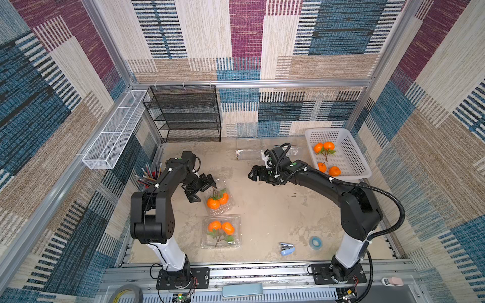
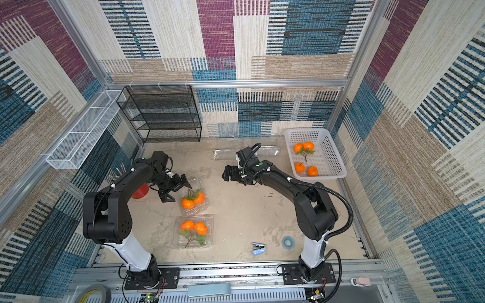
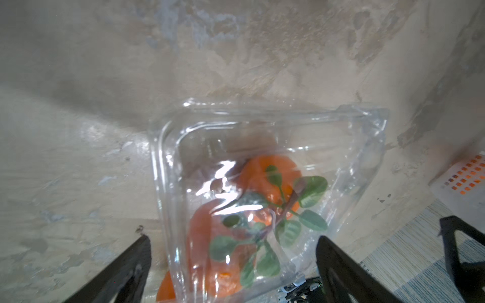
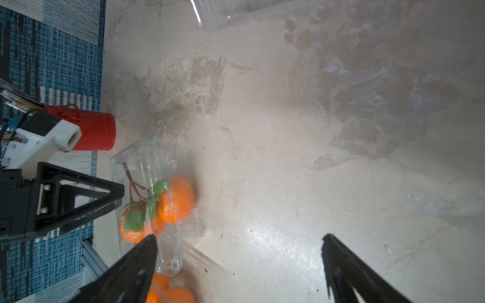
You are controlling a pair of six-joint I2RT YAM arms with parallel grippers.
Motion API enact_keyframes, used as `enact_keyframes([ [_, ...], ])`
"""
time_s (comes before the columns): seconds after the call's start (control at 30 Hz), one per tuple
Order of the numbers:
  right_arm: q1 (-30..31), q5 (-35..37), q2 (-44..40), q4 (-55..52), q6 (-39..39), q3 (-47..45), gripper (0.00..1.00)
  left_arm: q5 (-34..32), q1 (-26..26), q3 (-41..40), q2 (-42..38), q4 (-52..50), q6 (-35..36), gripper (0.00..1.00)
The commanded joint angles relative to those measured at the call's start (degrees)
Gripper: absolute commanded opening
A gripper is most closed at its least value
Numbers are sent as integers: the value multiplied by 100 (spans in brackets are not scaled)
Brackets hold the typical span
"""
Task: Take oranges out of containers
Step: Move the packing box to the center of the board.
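Left gripper: jaws spread wide, nothing held. It hangs at the left edge of a clear box on the left half of the table. In the left wrist view this box runs in between the two fingers. Whether either finger touches the plastic cannot be told. Two oranges on a leafy stem lie inside. That view is blurred and streaked with glare. The lid may be down over the fruit, but I cannot be sure.

Second clear box: just nearer the robot than the first, lid shut. Two more oranges on a stem inside.

Right gripper: jaws also wide apart, empty. It sits over bare table mid-scene, well apart from both full boxes. In the right wrist view only tabletop shows between its fingers.

Empty clear boxes: flat at the back of the table, behind the right gripper. Too transparent to count.

White basket: back right corner. Four oranges in it, a stemmed pair toward the back and two nearer the robot.

Also on the table: red cup of pencils beside the left arm, stapler and blue tape roll near the front.
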Motion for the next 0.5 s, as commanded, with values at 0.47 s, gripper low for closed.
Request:
enact_keyframes([
  [0.47,-499,-313,-925,610,830,-1212,99,827,-1630,1496,1142,992,-871,99],
])
